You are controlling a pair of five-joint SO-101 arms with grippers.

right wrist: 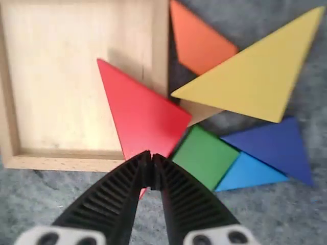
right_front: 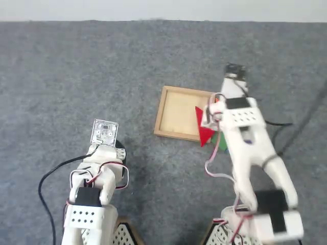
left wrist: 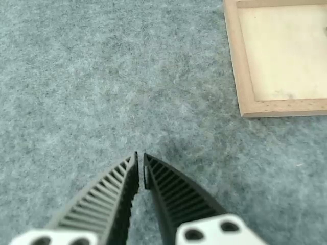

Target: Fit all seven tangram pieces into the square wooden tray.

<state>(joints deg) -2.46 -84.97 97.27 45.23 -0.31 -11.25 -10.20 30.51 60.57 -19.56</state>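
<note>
**A:** Tray, where's it at?

**B:** Tray (right_front: 159, 115) sits mid-mat (right_front: 76, 66), a bit right of centre in the high view. Pale wood, raised rim.

**A:** Pieces?

**B:** Red triangle (right wrist: 140, 117) lies across the tray's near-right corner. One point is over the floor inside, the body crosses the rim, and another tip sticks out past the corner. The others are outside, bunched just beside that side, mostly under the R arm (right_front: 245, 132) from above.

**A:** Which ones?

**B:** Orange piece (right wrist: 199, 41) is just outside the rim. Yellow triangle (right wrist: 255, 81) is next to it, w/ its sharp tip reaching the red's edge. Tan piece (right wrist: 199, 112) peeks out from under the yellow; can't tell its shape. Green square (right wrist: 204, 155) touches one of the red's shorter edges. Light blue triangle (right wrist: 248, 171) butts against the green, and the dark blue triangle (right wrist: 271, 145) lies along the light blue, near the yellow.

**A:** R gripper?

**B:** R gripper (right wrist: 152, 155) is right over the red's outer tip at the tray corner, w/ its fingertips together. A sliver of red shows thru the slit. Can't tell if they pinch it or just sit above.

**A:** L side?

**B:** L gripper (left wrist: 140, 155) is over bare mat, tips closed to a hairline gap, holding nothing. The tray's corner is well apart from it. L arm (right_front: 94, 178) is at the near-left of the mat.
</note>
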